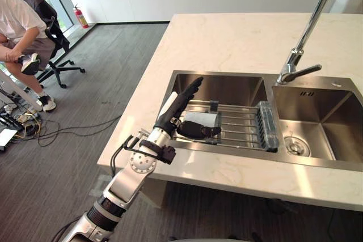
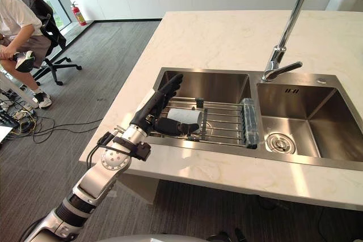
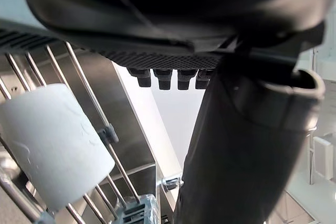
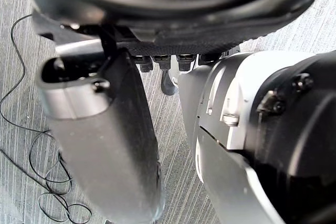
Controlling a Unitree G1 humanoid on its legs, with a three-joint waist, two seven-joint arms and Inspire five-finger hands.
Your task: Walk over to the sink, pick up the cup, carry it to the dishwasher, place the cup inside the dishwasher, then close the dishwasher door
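While the left hand [image 1: 178, 106] hangs over the sink's [image 1: 227, 86] left basin with fingers straight, we note the white cup [image 1: 201, 118] on its side on the wire rack [image 1: 238, 123], clear of the thumb. Right hand [image 4: 105, 145] relaxed, fingers straight, above the floor [image 4: 21, 103].

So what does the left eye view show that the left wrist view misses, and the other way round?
Extra in the left eye view: a seated person off to the side. Extra in the left wrist view: the ribbed underside of the left robot hand up close, with its fingertips in a row. Shared: the white cup lying on the wire rack in the sink, with the robot hand open next to it.
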